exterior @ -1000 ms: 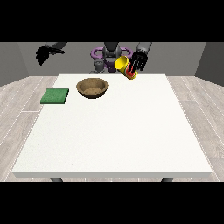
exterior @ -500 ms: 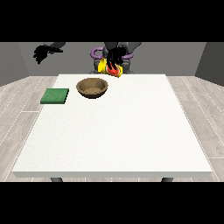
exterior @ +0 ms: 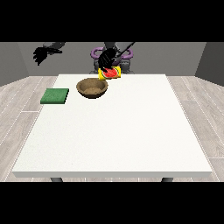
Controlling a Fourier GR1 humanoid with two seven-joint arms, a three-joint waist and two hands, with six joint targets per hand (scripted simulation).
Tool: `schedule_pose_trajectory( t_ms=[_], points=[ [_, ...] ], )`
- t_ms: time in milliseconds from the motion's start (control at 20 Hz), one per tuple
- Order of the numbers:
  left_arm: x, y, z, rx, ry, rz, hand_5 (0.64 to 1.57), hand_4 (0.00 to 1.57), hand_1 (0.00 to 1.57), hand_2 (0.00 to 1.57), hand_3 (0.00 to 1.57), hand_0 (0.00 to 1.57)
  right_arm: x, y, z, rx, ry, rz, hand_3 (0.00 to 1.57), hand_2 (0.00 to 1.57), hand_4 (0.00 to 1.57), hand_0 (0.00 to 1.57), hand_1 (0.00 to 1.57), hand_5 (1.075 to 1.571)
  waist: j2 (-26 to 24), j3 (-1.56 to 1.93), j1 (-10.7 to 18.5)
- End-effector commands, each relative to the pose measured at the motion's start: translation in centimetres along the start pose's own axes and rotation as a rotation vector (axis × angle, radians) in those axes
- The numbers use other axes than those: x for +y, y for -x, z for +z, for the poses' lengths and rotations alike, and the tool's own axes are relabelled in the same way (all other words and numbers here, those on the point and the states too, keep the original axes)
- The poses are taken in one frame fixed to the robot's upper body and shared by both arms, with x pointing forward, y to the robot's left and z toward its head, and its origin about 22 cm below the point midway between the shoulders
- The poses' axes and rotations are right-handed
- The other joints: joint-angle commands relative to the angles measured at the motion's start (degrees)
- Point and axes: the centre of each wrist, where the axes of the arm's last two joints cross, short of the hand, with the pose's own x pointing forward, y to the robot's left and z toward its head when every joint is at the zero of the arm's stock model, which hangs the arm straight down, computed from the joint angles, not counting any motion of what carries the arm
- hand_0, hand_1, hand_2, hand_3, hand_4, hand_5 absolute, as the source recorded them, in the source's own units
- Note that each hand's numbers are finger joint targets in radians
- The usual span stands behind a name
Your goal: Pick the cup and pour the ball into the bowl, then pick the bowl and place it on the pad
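Note:
A yellow and red cup [exterior: 110,73] hangs tipped on its side just above and behind the right rim of the brown bowl [exterior: 92,88]. The hand at the view's right [exterior: 106,58] is curled round the cup from above. No ball shows in the cup or in the bowl. The bowl rests on the white table [exterior: 118,127] near its far edge. A green pad [exterior: 55,96] lies flat to the bowl's left. The hand at the view's left [exterior: 41,54] hovers high beyond the table's far left corner, holding nothing, fingers hanging relaxed.
The robot's torso [exterior: 112,52] stands behind the table's far edge, right behind the cup. White tabletop stretches from the bowl towards the camera.
The hand at the view's right has carried the cup leftward to the bowl and tipped it from a slant onto its side. The other hand has stayed put.

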Motion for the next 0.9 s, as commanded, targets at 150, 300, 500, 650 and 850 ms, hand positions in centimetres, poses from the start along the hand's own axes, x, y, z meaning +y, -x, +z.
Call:
schedule_pose_trajectory(
  t_ms=[150, 300, 500, 650, 850],
  points=[
    [0.9, -0.7, -0.1, -0.078, -0.016, -0.158, 1.129, 1.53, 1.45, 1.57, 1.57, 1.45, -1.1, -1.5, -0.8, -0.003, 0.002, -0.008, 0.00, 0.00, 0.00, 0.00, 0.00, 1.570, 0.9, -0.10, 1.2],
    [1.6, -1.5, 0.3, -0.111, -0.011, -0.121, 1.135, 1.53, 1.45, 1.57, 1.57, 1.45, 0.6, -0.3, -1.2, 0.089, 0.038, -0.007, 0.00, 0.00, 0.00, 0.00, 0.00, 1.568, -1.8, -0.11, 3.5],
    [2.0, 3.1, -0.6, 0.293, -0.044, 0.550, 1.069, 1.57, 1.31, 1.57, 1.57, 1.31, 1.8, 1.3, -0.5, 0.099, 0.092, -0.030, 0.00, 0.00, 0.25, 0.00, 0.00, 1.567, -0.7, -0.77, 7.6],
    [-0.4, 5.1, 0.6, 0.458, -0.070, 0.849, 1.196, 1.51, 1.24, 1.54, 1.43, 1.24, 1.4, 1.7, 0.7, 0.106, 0.114, -0.025, 0.00, 0.00, 0.25, 0.00, 0.00, 1.567, -0.6, -0.85, 8.5],
    [-1.9, 4.5, 2.7, 0.684, -0.094, 1.314, 1.502, 0.89, 0.56, 0.00, 0.00, 0.56, 3.3, 2.4, 0.2, 0.075, 0.086, -0.061, 0.00, 0.00, 0.36, 0.00, 0.00, 1.568, 3.0, -1.47, 6.9]
  ],
)
